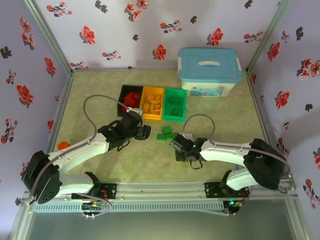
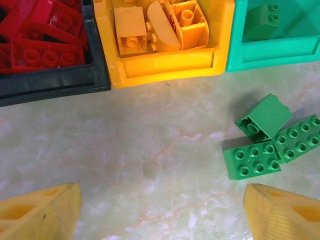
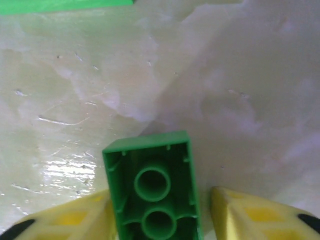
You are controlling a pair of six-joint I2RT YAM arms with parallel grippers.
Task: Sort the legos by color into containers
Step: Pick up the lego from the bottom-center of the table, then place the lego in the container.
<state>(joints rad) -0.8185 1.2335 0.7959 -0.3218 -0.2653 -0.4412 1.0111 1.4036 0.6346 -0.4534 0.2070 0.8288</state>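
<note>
While left pincer (image 2: 161, 200) gapes near three legos (image 2: 252, 161), right pincer (image 3: 161, 200) flanks one (image 3: 150, 175), grip unclear.

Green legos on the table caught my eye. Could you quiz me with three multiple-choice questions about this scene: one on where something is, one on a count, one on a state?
1. Where do the loose green legos lie?
A. In the black bin
B. On the table, on the near side of the green bin
C. On the tub's lid

2. In the left wrist view, how many of them lie on the table?
A. One
B. Six
C. Three

3. How is the left gripper?
A. Open, nothing between its fingers
B. Shut on a red lego
C. Shut on a yellow lego

Answers:
1 B, they sit on bare table just in front of the bins.
2 C, three bricks lie together in a cluster.
3 A, its fingers stand wide apart over bare table.
</note>
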